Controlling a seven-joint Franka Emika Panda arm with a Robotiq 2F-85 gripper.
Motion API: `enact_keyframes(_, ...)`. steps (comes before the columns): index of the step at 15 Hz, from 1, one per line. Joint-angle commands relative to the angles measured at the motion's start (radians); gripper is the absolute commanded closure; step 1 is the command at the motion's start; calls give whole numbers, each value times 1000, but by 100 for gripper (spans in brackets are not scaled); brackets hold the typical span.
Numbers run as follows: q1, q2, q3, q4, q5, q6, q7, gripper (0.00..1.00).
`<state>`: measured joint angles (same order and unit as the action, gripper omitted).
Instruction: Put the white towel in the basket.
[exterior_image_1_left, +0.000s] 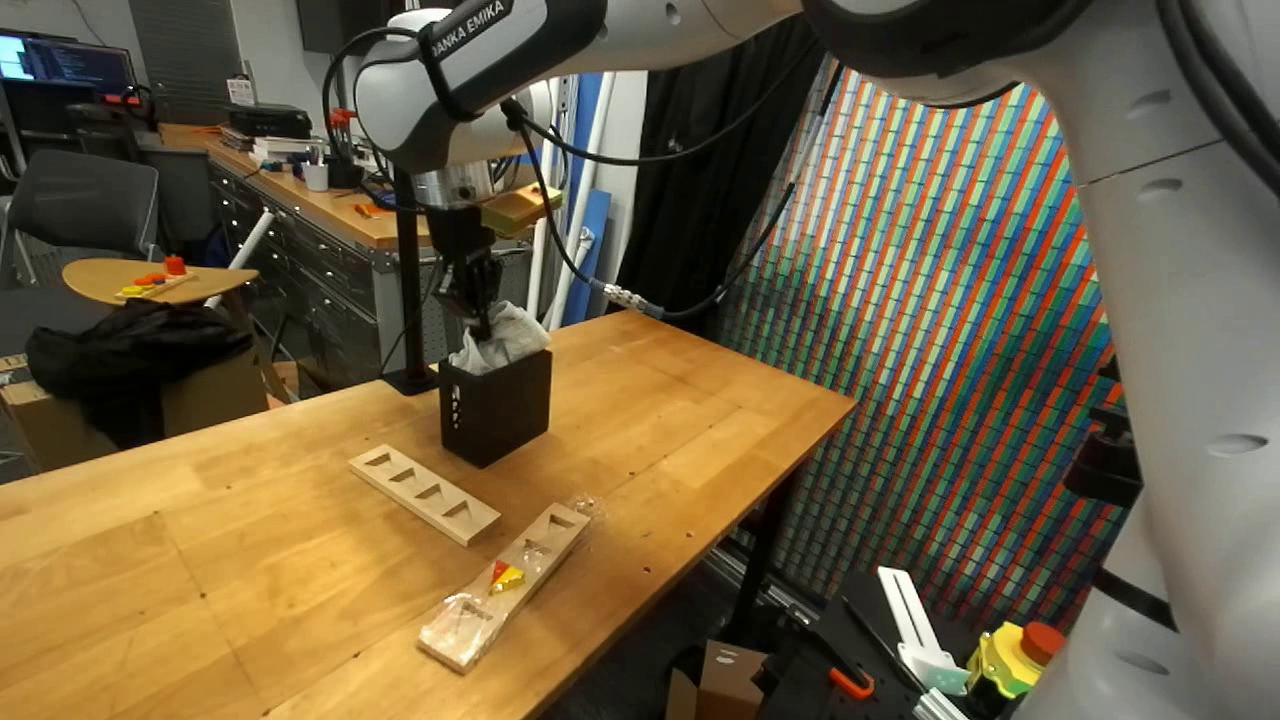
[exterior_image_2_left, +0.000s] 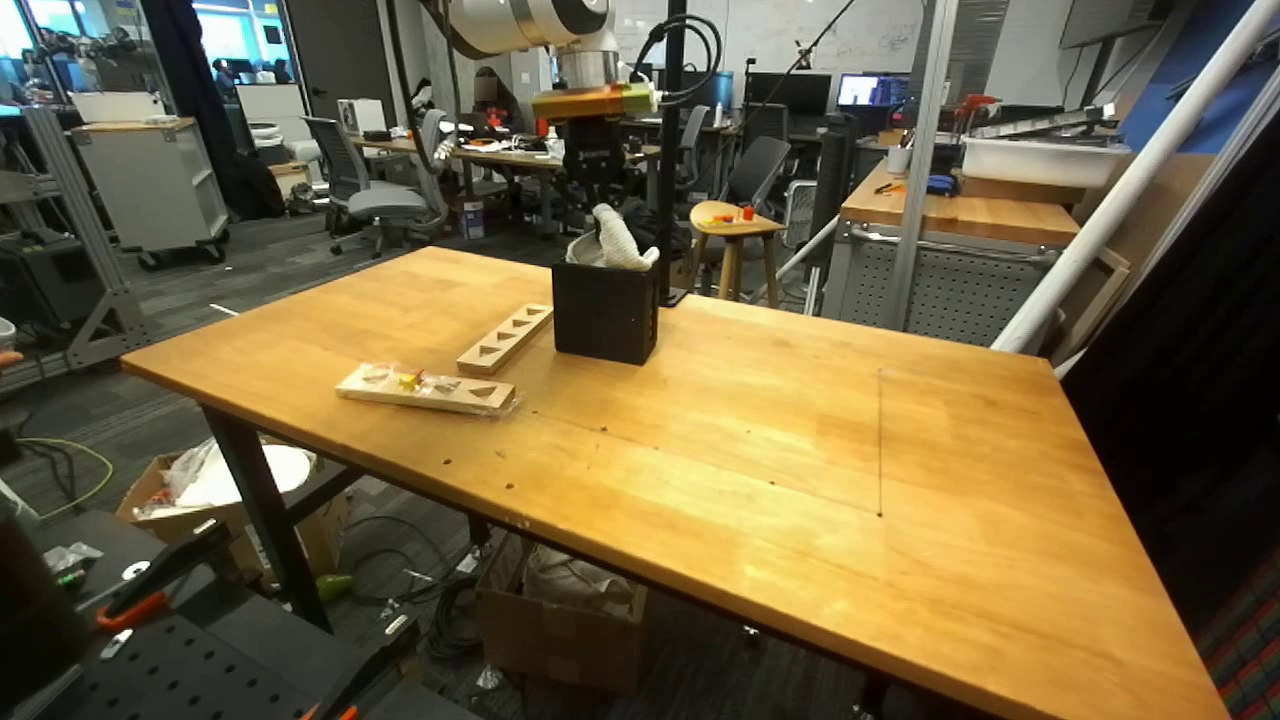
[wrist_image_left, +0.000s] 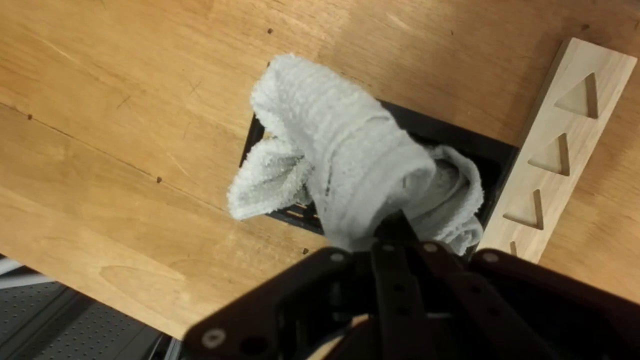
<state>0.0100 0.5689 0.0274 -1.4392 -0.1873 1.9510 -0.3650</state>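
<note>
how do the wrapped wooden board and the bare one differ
Clear plastic shows on the wrapped board, none on the bare board. The wrapped board has red and yellow near its middle; the bare board doesn't. The bare board lies nearer the basket than the wrapped board. Both are pale wood with triangular recesses.

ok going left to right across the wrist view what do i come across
Grey perforated panel in the lower left corner → white towel → light wooden board with triangular recesses. The basket and the claw overlap the towel, so I leave them out.
</note>
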Motion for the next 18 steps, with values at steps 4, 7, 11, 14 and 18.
enact_keyframes(4,-21,68,0,71,0,-33,-31,100)
enact_keyframes(7,-42,79,3,52,23,-15,-27,100)
enact_keyframes(11,-80,128,25,52,91,4,-48,100)
enact_keyframes(14,-97,178,45,68,146,2,-74,100)
enact_keyframes(18,-110,196,56,85,176,-7,-94,100)
